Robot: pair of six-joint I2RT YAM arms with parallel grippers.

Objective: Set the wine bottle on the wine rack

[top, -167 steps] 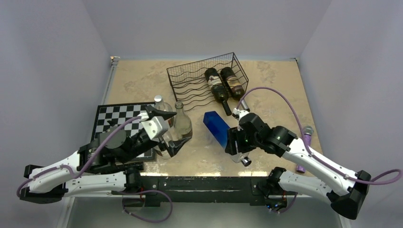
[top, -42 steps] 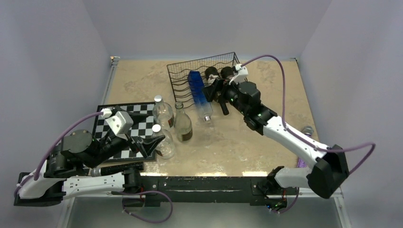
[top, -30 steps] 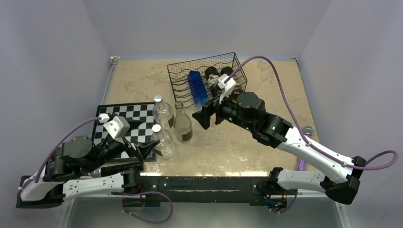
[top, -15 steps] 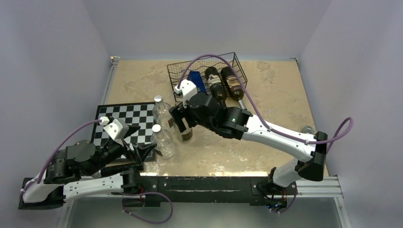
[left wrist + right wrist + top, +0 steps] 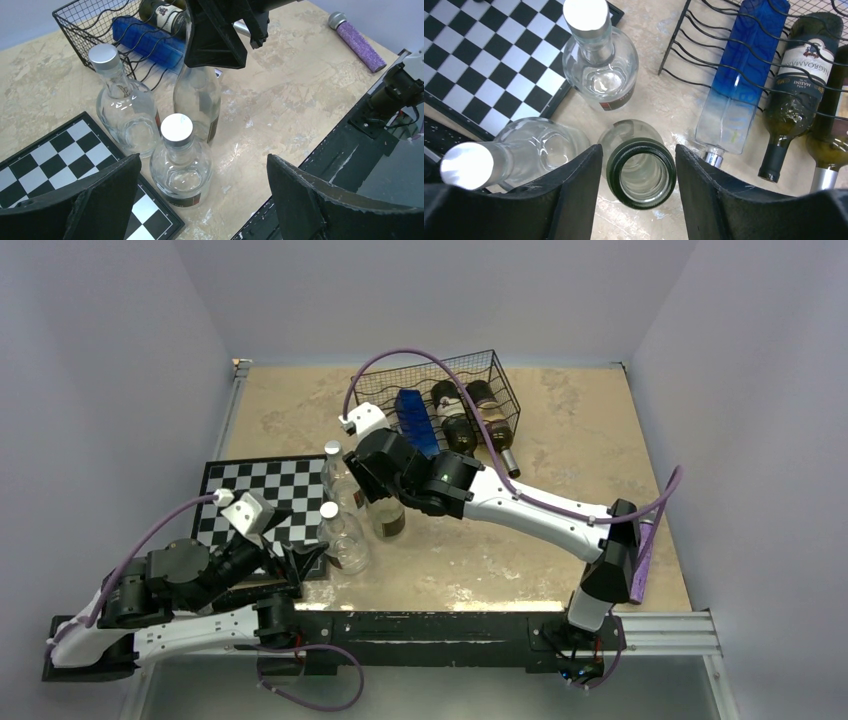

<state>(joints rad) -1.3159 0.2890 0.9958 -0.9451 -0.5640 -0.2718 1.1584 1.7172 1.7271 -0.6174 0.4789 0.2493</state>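
Note:
The wine bottle (image 5: pixel 389 514), clear glass with an uncapped dark rim (image 5: pixel 642 145), stands upright on the table beside two capped bottles. My right gripper (image 5: pixel 639 156) reaches down over its mouth, a finger on each side of the neck with a thin gap left at both; it is closing. The black wire wine rack (image 5: pixel 385 405) at the back holds a blue bottle (image 5: pixel 418 424) and two dark bottles (image 5: pixel 463 427) lying down. My left gripper (image 5: pixel 202 165) hangs wide open near the front, above a capped bottle (image 5: pixel 180 155).
A second capped clear bottle (image 5: pixel 340 475) stands close behind. A black-and-white chessboard (image 5: pixel 250 495) lies left of the bottles. A purple glittery microphone (image 5: pixel 640 540) lies near the right edge. The right arm stretches across the table's middle.
My right arm swung left from the rack to above the standing bottles, and its jaws narrowed round the uncapped bottle's neck. The blue bottle went into the rack. The left arm drew back a little.

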